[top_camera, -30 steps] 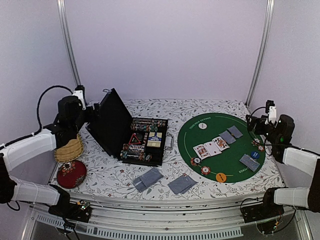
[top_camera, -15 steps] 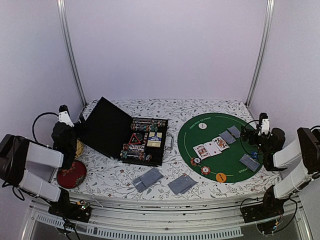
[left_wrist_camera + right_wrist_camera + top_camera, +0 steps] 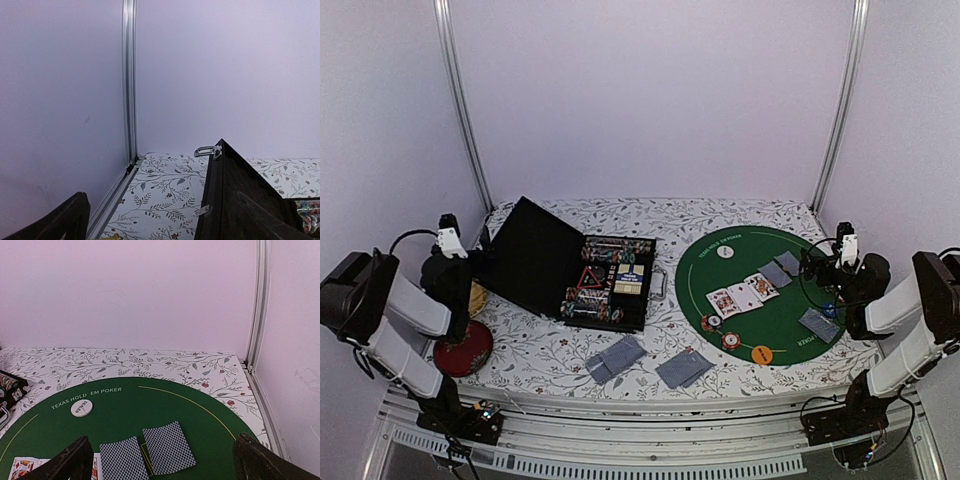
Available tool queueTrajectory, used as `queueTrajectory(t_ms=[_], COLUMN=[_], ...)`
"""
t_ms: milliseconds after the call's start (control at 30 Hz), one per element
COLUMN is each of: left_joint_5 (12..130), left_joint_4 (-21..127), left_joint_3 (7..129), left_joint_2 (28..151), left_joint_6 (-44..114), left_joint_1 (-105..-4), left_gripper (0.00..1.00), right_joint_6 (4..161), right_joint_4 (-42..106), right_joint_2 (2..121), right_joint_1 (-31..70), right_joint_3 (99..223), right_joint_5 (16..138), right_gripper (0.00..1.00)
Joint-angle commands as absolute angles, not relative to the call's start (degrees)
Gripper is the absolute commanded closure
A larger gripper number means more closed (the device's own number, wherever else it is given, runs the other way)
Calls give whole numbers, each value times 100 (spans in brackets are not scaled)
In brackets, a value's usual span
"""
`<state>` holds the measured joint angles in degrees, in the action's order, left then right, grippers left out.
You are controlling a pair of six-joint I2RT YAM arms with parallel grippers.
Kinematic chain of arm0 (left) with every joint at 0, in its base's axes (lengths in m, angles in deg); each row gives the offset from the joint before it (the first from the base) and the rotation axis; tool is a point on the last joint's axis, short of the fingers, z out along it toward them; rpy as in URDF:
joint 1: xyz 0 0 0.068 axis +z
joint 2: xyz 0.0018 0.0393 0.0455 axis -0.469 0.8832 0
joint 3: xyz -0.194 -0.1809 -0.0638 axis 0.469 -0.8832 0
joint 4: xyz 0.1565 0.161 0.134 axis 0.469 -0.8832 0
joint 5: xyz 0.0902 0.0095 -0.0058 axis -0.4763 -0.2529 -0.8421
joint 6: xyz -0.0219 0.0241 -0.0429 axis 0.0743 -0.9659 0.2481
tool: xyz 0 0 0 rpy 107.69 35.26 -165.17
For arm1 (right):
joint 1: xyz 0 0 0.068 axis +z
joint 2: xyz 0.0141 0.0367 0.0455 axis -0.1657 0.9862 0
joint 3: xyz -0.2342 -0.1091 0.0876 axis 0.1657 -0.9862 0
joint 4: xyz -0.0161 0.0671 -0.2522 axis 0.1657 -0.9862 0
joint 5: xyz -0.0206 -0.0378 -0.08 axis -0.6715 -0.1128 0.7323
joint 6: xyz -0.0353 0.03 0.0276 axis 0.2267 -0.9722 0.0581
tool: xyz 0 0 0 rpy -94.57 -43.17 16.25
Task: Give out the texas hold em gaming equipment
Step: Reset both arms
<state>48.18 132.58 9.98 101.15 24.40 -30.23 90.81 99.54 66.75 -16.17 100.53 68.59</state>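
Observation:
On the green mat [image 3: 775, 330] lie face-up cards [image 3: 740, 295], face-down grey-blue cards [image 3: 775, 273] [image 3: 167, 446] and one more [image 3: 818, 325], striped chips [image 3: 730, 340], an orange button [image 3: 761, 353], a blue disc [image 3: 830, 310] and a white dealer button [image 3: 724, 251] [image 3: 81, 407]. Two small sets of face-down cards [image 3: 616, 357] [image 3: 682, 368] lie on the cloth off the mat. My left gripper [image 3: 460, 262] [image 3: 161, 197] is open and empty beside the case lid. My right gripper [image 3: 814, 262] [image 3: 162, 439] is open and empty, well above the mat's right edge.
An open black case [image 3: 605, 280] with rows of chips stands left of centre, its lid [image 3: 240, 200] raised. A woven basket [image 3: 472, 298] and a red round object [image 3: 463, 348] sit at the left edge. Frame posts [image 3: 129, 80] [image 3: 257, 305] stand at the back corners.
Both arms have folded back to the table's sides. The left gripper stayed beside the case lid and dropped a little; the right gripper moved a little left and down. Cards and chips have not moved.

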Motion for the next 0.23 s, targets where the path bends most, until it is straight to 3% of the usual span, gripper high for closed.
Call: queueTrajectory(t_ms=[0, 200], left_joint_5=[4997, 4996], left_joint_4=[12613, 12629], left_joint_3=[948, 942], left_joint_2=[10293, 10285], left_joint_6=[2320, 2318], left_joint_1=[-2979, -2981], left_gripper=[2, 2], right_joint_6=[9122, 9191], right_joint_4=[10116, 10593], right_joint_2=[6724, 6873], right_joint_1=[-1580, -1569], right_joint_3=[10155, 9965], right_joint_5=[6808, 6615], right_gripper=[1, 1])
